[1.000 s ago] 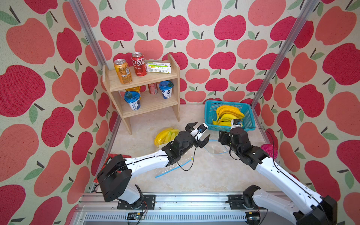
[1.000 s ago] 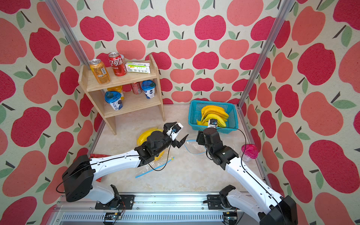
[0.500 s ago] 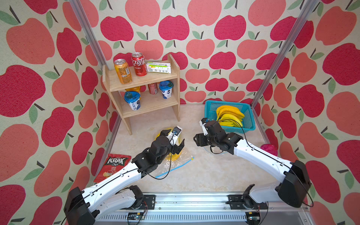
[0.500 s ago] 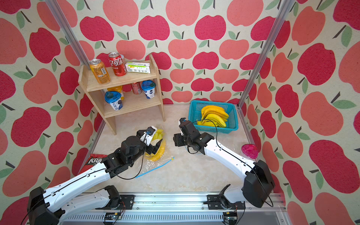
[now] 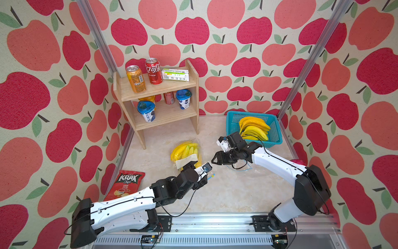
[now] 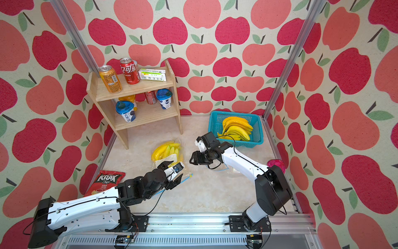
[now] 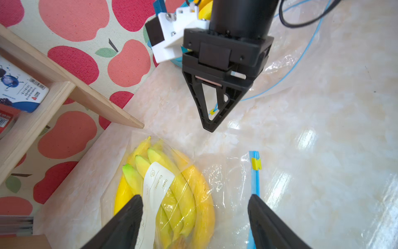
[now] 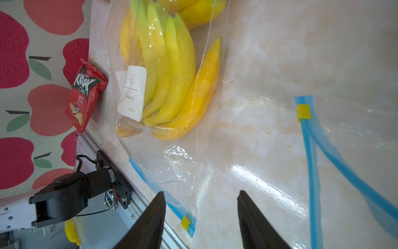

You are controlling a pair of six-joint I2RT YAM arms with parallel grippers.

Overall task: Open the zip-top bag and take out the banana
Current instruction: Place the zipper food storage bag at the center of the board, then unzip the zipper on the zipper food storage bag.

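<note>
Zip-top bag [image 7: 226, 179], under the released left tool [image 7: 195, 200] and ahead of the released right tool [image 8: 200, 194], looks slick: pinching both layers could drag it unopened.

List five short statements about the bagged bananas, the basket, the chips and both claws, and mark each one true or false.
1. The bananas in the zip-top bag lie on the table, outside the blue basket. True.
2. The left claw is clamped on the yellow slider. False: its jaws stand apart by the bananas, off the slider.
3. The blue basket is empty. False: it holds loose bananas.
4. The chips bag lies on the table, not on the shelf. True.
5. The right claw holds a banana. False: it is open and empty.
</note>
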